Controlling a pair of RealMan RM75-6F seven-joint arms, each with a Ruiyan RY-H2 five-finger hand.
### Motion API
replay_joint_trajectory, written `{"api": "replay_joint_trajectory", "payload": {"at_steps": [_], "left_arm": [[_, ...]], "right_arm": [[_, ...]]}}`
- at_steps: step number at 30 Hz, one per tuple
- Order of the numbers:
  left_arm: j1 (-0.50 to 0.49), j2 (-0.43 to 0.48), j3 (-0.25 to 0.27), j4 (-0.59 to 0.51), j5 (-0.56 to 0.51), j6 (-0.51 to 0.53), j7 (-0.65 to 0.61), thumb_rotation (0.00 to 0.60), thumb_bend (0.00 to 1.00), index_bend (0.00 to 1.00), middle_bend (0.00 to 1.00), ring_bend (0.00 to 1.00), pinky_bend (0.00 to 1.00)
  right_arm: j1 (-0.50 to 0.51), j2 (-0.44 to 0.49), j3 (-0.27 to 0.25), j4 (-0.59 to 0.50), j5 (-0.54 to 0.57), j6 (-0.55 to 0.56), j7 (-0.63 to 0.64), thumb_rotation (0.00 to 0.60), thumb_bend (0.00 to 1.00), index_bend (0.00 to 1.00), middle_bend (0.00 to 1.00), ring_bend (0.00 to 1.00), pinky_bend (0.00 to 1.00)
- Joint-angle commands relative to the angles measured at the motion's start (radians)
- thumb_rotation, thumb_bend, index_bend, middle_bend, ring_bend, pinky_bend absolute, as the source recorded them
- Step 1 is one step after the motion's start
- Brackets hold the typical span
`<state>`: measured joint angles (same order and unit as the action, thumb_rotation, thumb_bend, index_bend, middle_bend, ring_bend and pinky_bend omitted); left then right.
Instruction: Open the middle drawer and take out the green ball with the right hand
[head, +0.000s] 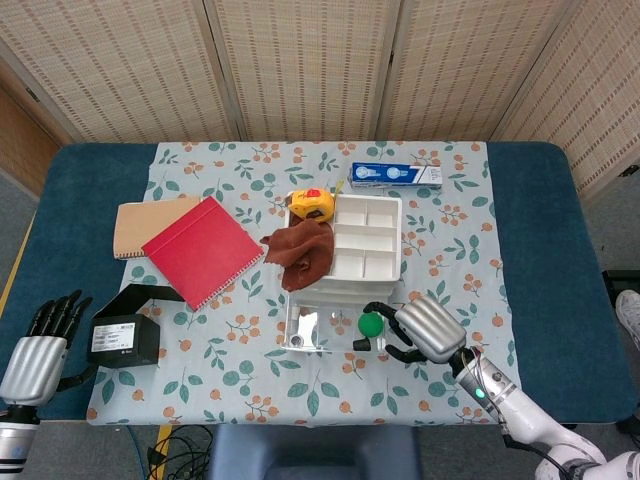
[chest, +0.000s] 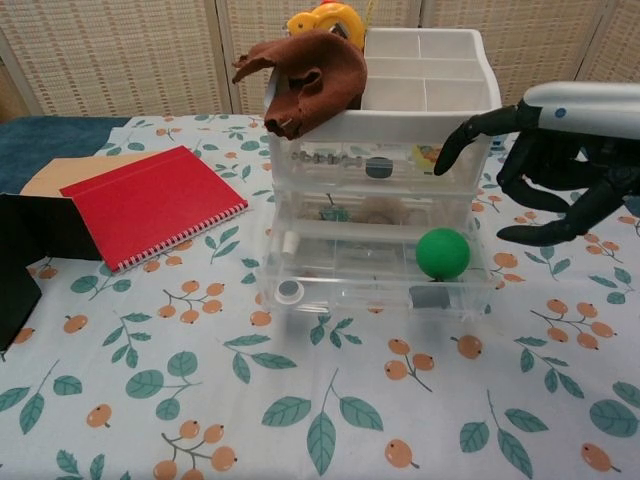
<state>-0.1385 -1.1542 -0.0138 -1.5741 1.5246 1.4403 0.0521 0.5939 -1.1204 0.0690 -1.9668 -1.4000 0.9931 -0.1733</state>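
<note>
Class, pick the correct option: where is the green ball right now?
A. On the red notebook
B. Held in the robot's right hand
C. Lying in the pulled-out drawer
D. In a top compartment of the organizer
C: the green ball lies in the pulled-out drawer, while the right hand hovers above it holding nothing.

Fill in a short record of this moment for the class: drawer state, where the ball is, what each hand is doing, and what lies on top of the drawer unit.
Bottom drawer: pulled open
Green ball: inside the open drawer, right end, untouched
Right hand: raised above and right of the ball, fingers apart, holding nothing
Left hand: at the table's near left edge, holding nothing
On top of unit: brown cloth, yellow tape measure
</note>
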Motion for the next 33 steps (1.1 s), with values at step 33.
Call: {"api": "replay_joint_trajectory", "payload": {"at_steps": [33], "left_arm": [[0.004, -0.023, 0.005, 0.061, 0.003, -0.005, -0.059, 0.600, 0.14, 0.03, 0.00, 0.02, 0.06]], "right_arm": [[0.110, -0.205, 0.039, 0.048, 0.330, 0.040, -0.431, 0.600, 0.10, 0.41, 0.92, 1.00, 1.00]]}}
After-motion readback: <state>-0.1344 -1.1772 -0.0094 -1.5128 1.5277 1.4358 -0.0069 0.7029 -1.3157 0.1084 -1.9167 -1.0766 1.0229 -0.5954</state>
